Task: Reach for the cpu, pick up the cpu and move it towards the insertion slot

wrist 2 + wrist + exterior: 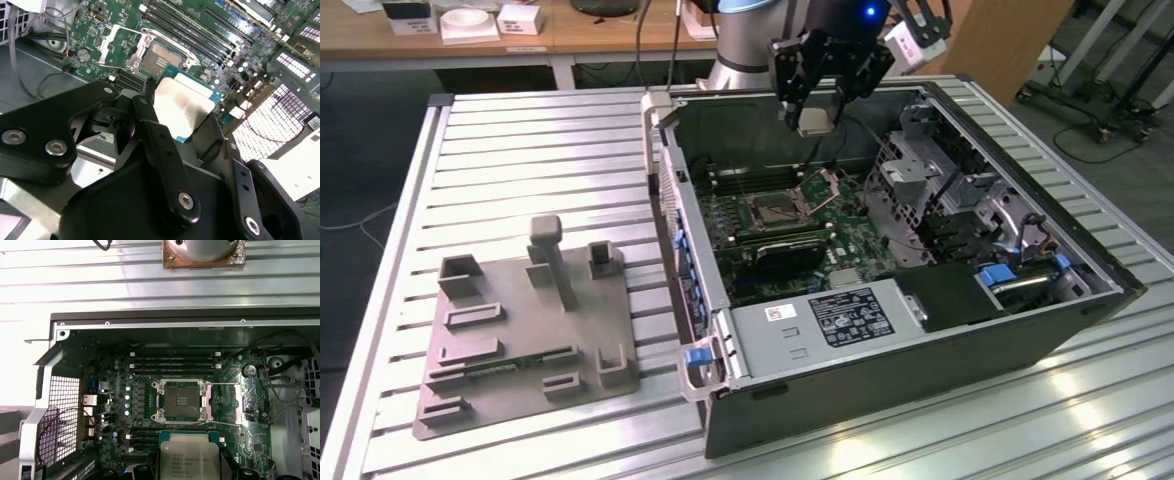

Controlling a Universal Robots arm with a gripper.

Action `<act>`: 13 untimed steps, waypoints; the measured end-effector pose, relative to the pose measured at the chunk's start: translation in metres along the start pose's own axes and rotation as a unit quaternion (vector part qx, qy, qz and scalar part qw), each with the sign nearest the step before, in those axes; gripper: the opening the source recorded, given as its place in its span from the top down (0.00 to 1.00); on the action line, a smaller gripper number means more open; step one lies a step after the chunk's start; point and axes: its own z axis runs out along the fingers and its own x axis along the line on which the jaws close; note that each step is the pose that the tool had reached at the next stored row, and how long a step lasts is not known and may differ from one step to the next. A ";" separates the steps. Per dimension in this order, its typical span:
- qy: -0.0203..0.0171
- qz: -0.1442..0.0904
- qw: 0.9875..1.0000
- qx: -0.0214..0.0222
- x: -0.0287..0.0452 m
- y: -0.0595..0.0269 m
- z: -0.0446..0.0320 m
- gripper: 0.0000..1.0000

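Gripper [815,112]: closed on the chip [814,121], carried in the air above the open computer case [1067,330]. Socket [778,208]: on the board inside the case, uncovered, below and near the chip; grey fixture [520,330] lies outside the case

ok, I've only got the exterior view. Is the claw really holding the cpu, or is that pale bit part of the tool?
Observer: Holding it. In the second wrist view the claw is shut on the cpu, gripping two opposite edges.
Operator: Slot empty?
Observer: Yes. In the first wrist view the insertion slot shows a bare dark centre with nothing seated in it.
Operator: Cpu over it yet?
Observer: No. In that same view the cpu lies clear of the slot's metal frame, with no overlap.
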 end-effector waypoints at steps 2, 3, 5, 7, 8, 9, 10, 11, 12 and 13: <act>0.000 0.000 1.000 0.000 0.0000 0.0004 0.0000 0.46; 0.000 0.000 1.000 0.000 0.0000 0.0004 0.0000 0.46; 0.000 0.000 1.000 0.000 0.0000 0.0004 0.0000 0.46; 0.000 0.000 1.000 0.000 0.0000 0.0005 0.0001 0.46; 0.000 0.000 1.000 0.000 0.0000 0.0005 0.0000 0.46; 0.000 0.000 1.000 0.000 0.0000 0.0005 0.0000 0.46; 0.000 0.000 1.000 0.000 0.0000 0.0006 0.0001 0.46; 0.000 0.000 1.000 0.000 0.0000 0.0009 0.0001 0.46; 0.000 0.000 1.000 0.000 0.0001 0.0017 0.0002 0.46; 0.000 0.000 1.000 0.000 0.0001 0.0025 0.0003 0.46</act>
